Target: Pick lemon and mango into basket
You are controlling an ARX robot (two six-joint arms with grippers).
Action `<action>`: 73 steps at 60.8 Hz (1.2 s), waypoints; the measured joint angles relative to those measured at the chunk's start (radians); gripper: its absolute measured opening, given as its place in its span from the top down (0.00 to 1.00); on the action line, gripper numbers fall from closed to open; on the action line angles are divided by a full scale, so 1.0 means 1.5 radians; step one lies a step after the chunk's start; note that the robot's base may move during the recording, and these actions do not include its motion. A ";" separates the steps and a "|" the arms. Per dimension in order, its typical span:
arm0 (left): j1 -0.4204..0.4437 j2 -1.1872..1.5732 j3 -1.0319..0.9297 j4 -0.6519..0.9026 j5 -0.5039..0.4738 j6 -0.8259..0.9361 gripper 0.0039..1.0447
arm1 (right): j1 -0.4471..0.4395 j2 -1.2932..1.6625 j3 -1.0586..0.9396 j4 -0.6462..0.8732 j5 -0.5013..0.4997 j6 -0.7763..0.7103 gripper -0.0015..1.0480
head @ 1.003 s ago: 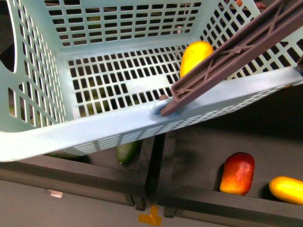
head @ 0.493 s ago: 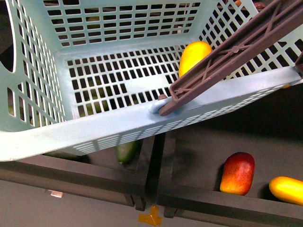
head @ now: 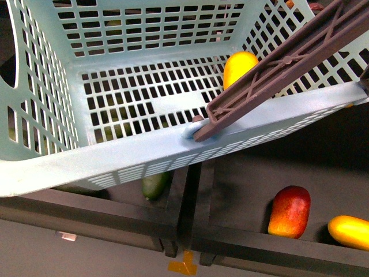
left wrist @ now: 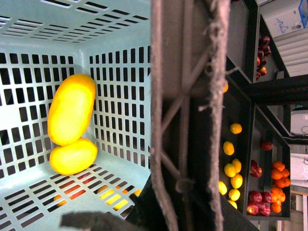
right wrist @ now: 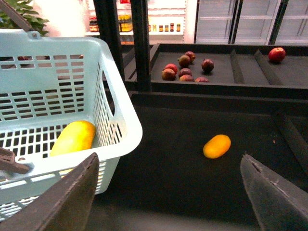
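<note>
Mango (left wrist: 71,109) and lemon (left wrist: 73,156) lie touching inside basket (head: 115,158), against its wall near handle (head: 277,66). Right gripper (right wrist: 168,192) wide open, empty, beside basket. Left gripper state: closed on handle.

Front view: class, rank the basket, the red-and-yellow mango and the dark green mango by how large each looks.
1. Basket, by far the largest.
2. Red-and-yellow mango.
3. Dark green mango, but the basket partly hides it, so its full size is unsure.
</note>
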 joint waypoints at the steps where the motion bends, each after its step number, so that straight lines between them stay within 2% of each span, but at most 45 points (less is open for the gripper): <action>1: 0.000 0.000 0.000 0.000 0.000 0.000 0.96 | 0.000 0.000 0.000 0.000 0.000 0.000 0.08; 27: -0.005 0.000 0.000 0.000 0.000 0.001 0.96 | 0.000 0.000 0.000 0.000 0.002 0.000 0.08; 35: -0.009 0.000 0.000 0.000 0.020 -0.007 0.96 | 0.000 -0.001 0.000 0.000 0.001 0.000 0.08; 73: -0.001 0.000 0.000 0.000 0.000 -0.001 0.96 | -0.001 -0.002 0.000 -0.002 0.001 0.000 0.08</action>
